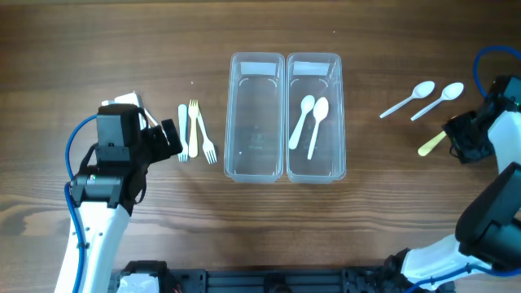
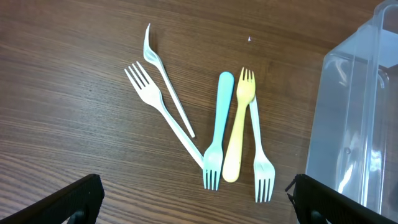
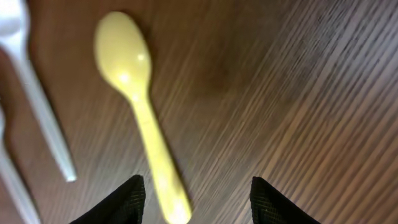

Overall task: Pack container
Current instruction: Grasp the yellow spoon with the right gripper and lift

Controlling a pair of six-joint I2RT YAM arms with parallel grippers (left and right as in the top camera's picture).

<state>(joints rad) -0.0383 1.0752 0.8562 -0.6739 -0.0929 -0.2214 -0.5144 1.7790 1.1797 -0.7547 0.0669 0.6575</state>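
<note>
Centrally, the landmark: two clear rectangular plastic tubs side by side on the wooden bench (image 1: pixel 366 228), long axes running top to bottom in the overhead view.

- Right-side tub (image 1: pixel 342 114): holds two white plastic spoons (image 1: pixel 302 122). They lie lengthwise with bowls toward the far end, handles slightly slanted.
- Left-side tub (image 1: pixel 232 114): only part of its wall shows in the left wrist view, cut off at the frame edge.
- Left of the tubs lies a cluster of plastic forks, seen best from the left wrist.
  - The pale blue fork (image 2: pixel 216 134) and yellow fork (image 2: pixel 237 127) lie nearly parallel. The blue fork's tines point toward the camera and the yellow fork's tines point away.
  - A white fork (image 2: pixel 262 177) is partly hidden under the yellow one.
  - Two thin white forks (image 2: pixel 163 118) fan out on the side away from the tubs, one of them lying on its edge.
- Left hand (image 2: pixel 194 183): spread wide and holding nothing. It is on the near side of the forks, and only its finger ends are in frame.
- Right of the tubs: two loose white spoons (image 1: pixel 409 101) lie diagonally, bowls away from the tubs.
- Yellow plastic spoon (image 3: pixel 140 118): lies diagonally, farther from the tubs. In the overhead view only its handle shows, the rest being covered by the right hand (image 3: pixel 196 186).
- Right hand: spread, with the handle end of the yellow spoon between its fingers and not pinched. That view is blurred.
</note>
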